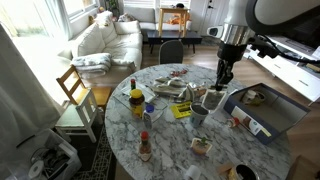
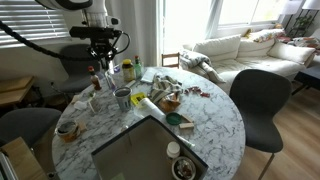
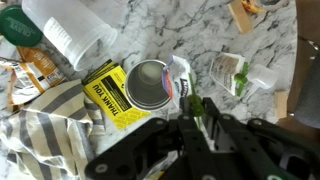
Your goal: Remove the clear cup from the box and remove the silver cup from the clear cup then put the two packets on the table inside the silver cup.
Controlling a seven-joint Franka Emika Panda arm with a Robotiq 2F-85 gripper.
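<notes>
The silver cup point(image 3: 150, 85) stands upright on the marble counter point(image 1: 170, 140), out of the box point(image 2: 135, 150) and free of the clear cup point(image 3: 75, 35). Its mouth faces straight up, which suits dropping things in. It is a dull grey metal tumbler with a round bright rim and a dark, empty inside. The clear cup lies on its side at about 10 o'clock from it, set aside where it does not block the approach. In the wrist view the end effector point(image 3: 195, 112) is clenched on a small white-and-green packet point(image 3: 181, 78). The packet hangs just off the silver cup's rim at 3 o'clock, probably lifted to clear the rim. A second white packet point(image 3: 235, 75) lies flat on the counter further out at 3 o'clock. A yellow wrapper point(image 3: 110, 95) touches the cup at 9 o'clock.
</notes>
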